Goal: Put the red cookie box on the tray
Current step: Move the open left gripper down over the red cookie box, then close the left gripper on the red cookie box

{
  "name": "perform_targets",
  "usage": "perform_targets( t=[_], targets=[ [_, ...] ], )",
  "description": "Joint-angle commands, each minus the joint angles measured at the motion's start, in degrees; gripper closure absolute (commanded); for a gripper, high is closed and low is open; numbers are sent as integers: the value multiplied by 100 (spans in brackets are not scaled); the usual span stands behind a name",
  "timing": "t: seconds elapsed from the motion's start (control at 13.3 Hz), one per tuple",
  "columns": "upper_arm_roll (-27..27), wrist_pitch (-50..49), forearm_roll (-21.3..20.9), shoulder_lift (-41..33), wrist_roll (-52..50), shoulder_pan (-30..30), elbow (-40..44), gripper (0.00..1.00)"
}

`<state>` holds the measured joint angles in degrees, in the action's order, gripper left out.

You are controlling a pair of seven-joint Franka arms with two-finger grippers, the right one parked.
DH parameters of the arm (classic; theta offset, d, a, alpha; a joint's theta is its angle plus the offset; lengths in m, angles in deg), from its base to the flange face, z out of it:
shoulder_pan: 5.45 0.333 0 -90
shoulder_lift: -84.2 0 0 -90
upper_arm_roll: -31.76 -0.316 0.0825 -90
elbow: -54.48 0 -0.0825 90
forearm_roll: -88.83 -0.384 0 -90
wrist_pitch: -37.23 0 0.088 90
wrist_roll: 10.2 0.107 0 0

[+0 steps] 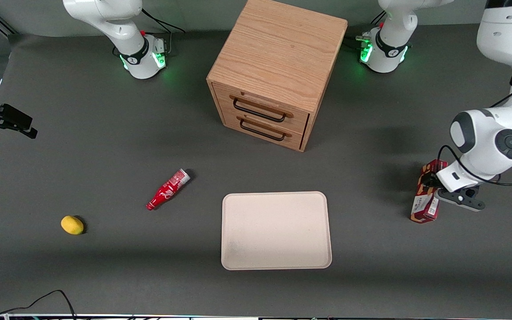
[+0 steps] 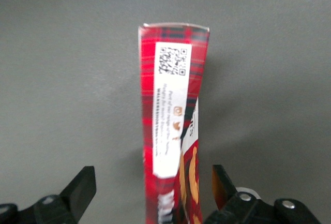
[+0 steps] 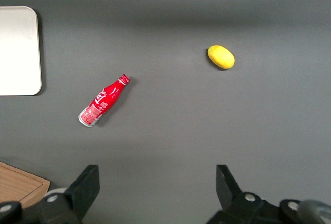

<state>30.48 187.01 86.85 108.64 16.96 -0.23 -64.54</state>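
Red cookie box point(image 1: 426, 195) lies on table point(image 1: 105, 266) toward working arm's end, well apart from tray point(image 1: 276, 230). Gripper point(image 2: 153, 190) straddles box, fingers point(image 2: 83, 185) spread wide, one finger seemingly touching a long side, not clamped. Likely grasp step: centre over narrow width, close squarely on long sides, avoid crushing cardboard. Forearm reaches low over the box, wrist pitched down
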Motion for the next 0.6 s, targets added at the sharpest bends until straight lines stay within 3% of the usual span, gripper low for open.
perform_targets(
  t=[0.0,0.53],
  targets=[
    [5,95,48,-53,97,5,-69,0],
    [5,95,48,-53,97,-21,-69,3]
  ],
)
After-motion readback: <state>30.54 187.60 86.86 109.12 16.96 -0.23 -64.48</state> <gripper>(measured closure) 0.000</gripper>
